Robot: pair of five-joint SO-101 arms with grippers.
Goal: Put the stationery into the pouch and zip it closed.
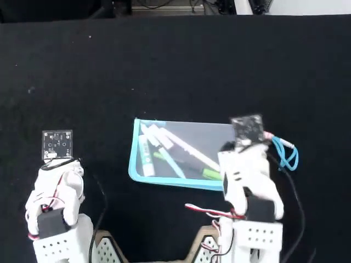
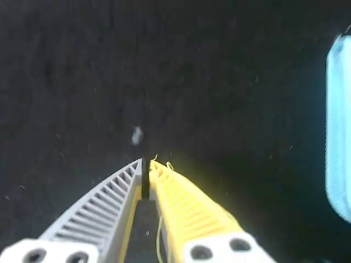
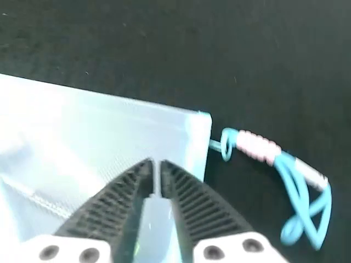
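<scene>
Pouch (image 1: 132, 156) lies flat at centre of the high view on the black surface (image 1: 181, 66), with pens (image 1: 164, 145) inside. A blue zip cord (image 1: 287, 155) trails off its right end. Right end effector (image 3: 156, 164) is over the pouch's right end, fingers almost together, nothing visibly held. Left end effector (image 2: 146, 163) is at lower left, closed and empty, well apart from the pouch.

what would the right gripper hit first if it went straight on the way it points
Most likely the pouch: the right gripper points at its clear face, beside the cord, though depth is unclear.
</scene>
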